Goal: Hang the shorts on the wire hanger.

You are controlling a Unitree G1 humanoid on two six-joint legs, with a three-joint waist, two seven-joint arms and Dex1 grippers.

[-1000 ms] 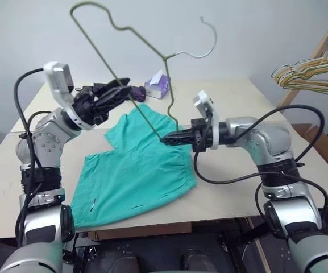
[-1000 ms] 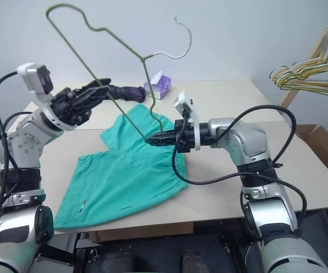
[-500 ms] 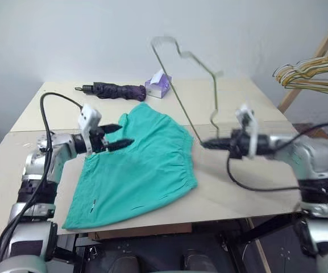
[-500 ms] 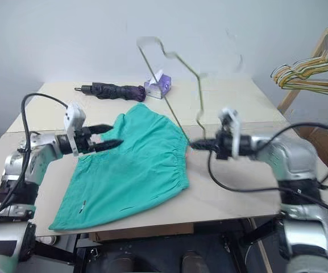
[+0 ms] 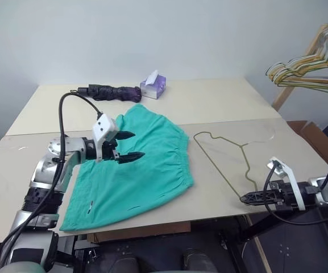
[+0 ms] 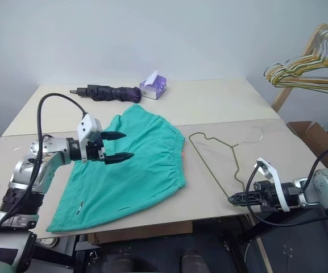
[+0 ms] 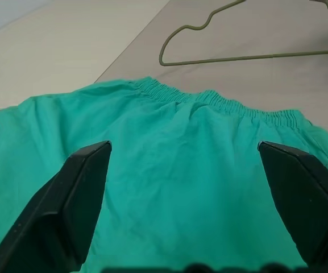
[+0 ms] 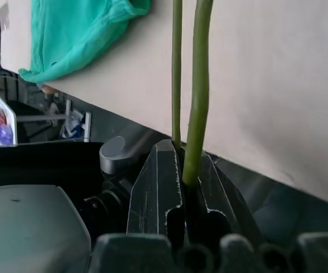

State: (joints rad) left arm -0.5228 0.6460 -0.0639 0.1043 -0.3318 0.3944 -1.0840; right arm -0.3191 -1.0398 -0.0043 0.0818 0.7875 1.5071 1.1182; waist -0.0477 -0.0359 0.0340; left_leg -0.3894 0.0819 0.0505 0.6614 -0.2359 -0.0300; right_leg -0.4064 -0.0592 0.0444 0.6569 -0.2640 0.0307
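Showing no legible writing, shorts (image 5: 135,170), tissue box (image 5: 153,86) label seemingly blurred

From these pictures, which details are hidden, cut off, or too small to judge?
- Shorts: the underside and the table beneath are covered by the fabric itself in the head views.
- Wire hanger: the hook is thin and pale against the table, so its shape is hard to trace.
- Bunch of hangers: cut off by the right edge of the head views.
- Tissue box: too small to read any print.
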